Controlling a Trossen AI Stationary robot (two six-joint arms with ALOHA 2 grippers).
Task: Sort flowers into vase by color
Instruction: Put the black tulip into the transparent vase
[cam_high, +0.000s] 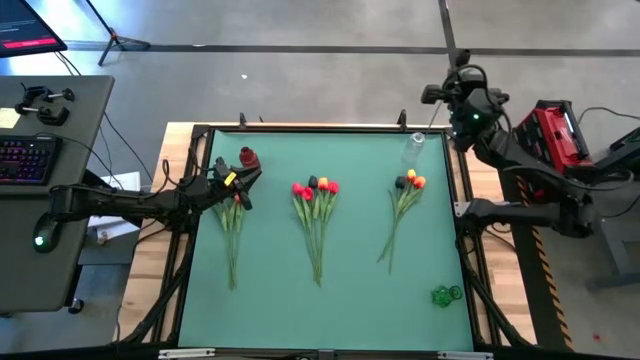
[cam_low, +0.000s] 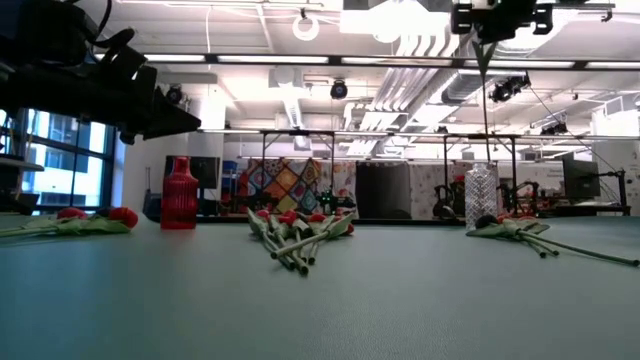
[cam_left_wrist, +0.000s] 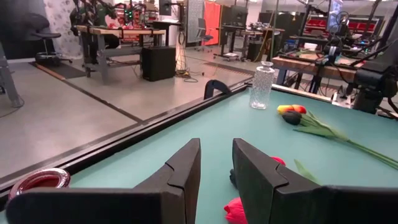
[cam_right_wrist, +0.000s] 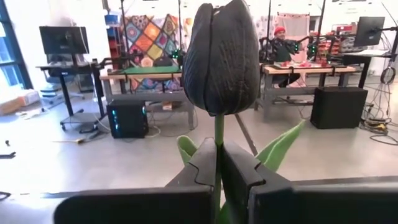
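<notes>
Three bunches of flowers lie flat on the green table (cam_high: 350, 290): red ones at the left (cam_high: 232, 215), red and black in the middle (cam_high: 316, 210), orange and black at the right (cam_high: 405, 200). A red vase (cam_high: 248, 157) stands far left and a clear vase (cam_high: 414, 146) far right. My left gripper (cam_left_wrist: 216, 158) hangs open, its fingers narrowly apart, level beside the red vase and over the left bunch's heads. High by the far right corner, my right gripper (cam_right_wrist: 217, 152) is shut on a black tulip (cam_right_wrist: 221, 56). My right gripper pinches the black tulip's stem (cam_right_wrist: 218, 132) between its two fingertips, just under the head. The fingers lie level and across the stem. The flower stands upright and lifted clear, head above the fingers, while its thin stem (cam_low: 485, 90) hangs straight down over the clear vase (cam_low: 481, 196).
A green vase (cam_high: 446, 294) lies near the table's front right corner. A desk with a keyboard (cam_high: 30, 158) stands left of the table and a red case (cam_high: 555, 135) to its right. A person (cam_right_wrist: 278, 37) sits at a bench far back in the room.
</notes>
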